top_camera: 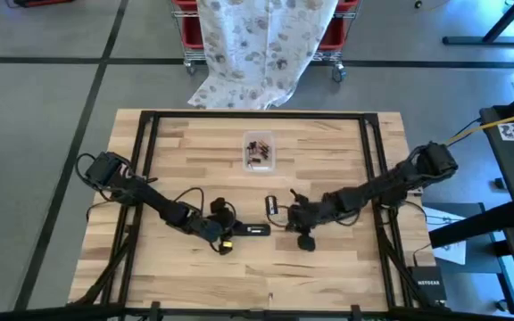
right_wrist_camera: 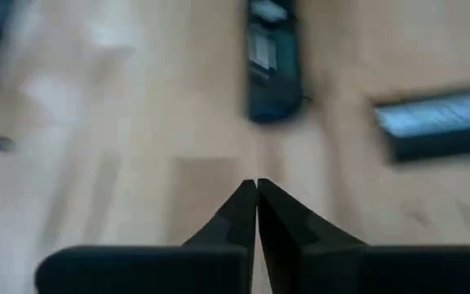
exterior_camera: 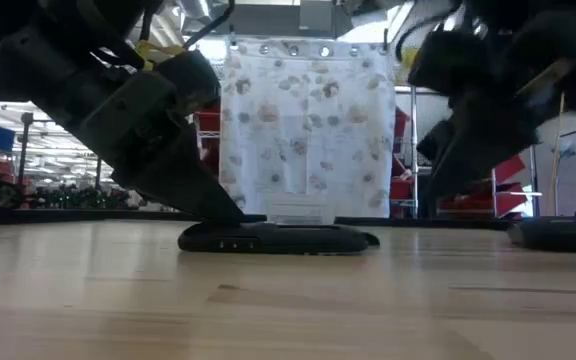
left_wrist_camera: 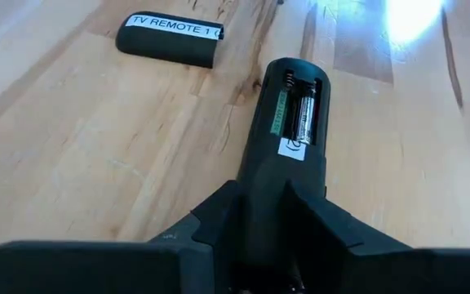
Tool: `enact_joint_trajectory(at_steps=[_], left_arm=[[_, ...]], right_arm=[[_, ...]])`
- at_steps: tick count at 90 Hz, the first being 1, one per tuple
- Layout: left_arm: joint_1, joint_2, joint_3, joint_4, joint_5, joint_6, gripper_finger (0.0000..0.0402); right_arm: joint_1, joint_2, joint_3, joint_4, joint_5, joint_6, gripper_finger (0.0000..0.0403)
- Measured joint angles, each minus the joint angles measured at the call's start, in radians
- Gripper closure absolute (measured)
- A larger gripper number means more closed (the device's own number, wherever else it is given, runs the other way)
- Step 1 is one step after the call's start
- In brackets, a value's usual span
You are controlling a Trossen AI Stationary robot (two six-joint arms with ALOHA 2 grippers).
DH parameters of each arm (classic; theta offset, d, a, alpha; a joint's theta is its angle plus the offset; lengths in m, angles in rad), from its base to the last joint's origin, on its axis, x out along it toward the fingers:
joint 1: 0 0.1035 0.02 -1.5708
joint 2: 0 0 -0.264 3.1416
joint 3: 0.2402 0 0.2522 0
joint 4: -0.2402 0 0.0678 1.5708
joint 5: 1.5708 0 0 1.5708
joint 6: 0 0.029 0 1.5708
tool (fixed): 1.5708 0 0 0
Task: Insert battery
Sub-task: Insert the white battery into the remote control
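A black remote lies on the wooden table, back side up. Its battery compartment is open and at least one battery shows inside. My left gripper is shut on the remote's near-left end. The compartment's cover, labelled "TV REMOTE 1", lies flat on the table beyond it. My right gripper hovers to the right of the remote, fingers shut with nothing between them. The cover shows in its view too. My left gripper pinches the remote's end opposite the battery compartment between its two fingers, one on each long side. The fingers come in low from the table's left and lie along the remote. The remote rests flat on the table.
A small clear box with loose batteries sits at the table's far middle. A black frame runs around the tabletop. A patterned cloth hangs over a cart beyond the far edge. Bare wood lies along the near edge.
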Motion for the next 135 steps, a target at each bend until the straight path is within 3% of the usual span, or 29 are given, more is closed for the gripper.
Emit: enact_joint_trajectory(at_steps=[45, 60, 76, 104, 114, 135], left_arm=[[0.001, -0.001, 0.0, 0.003, -0.002, 0.016, 0.0315], [0.02, -0.002, 0.0, 0.003, 0.002, 0.066, 0.0315], [0.054, -0.003, 0.0, 0.004, 0.031, 0.112, 0.0315], [0.08, -0.003, 0.0, 0.005, 0.074, 0.109, 0.0315], [0.08, -0.003, 0.0, 0.004, 0.073, 0.071, 0.0315], [0.075, -0.002, 0.0, 0.003, 0.063, -0.004, 0.0315]], right_arm=[[0.069, 0.0, 0.001, 0.059, 0.112, -0.004, 0.0403], [0.109, 0.0, 0.021, -0.022, -0.083, -0.037, 0.0394], [0.223, 0.0, 0.103, -0.172, -0.212, -0.116, 0.0328], [0.403, 0.065, 0.149, -0.19, -0.096, -0.43, 0.0159], [0.425, 0.133, 0.148, -0.109, -0.121, -0.527, 0.0144], [0.489, 0.269, 0.207, 0.06, -0.15, -0.706, 0.0158]])
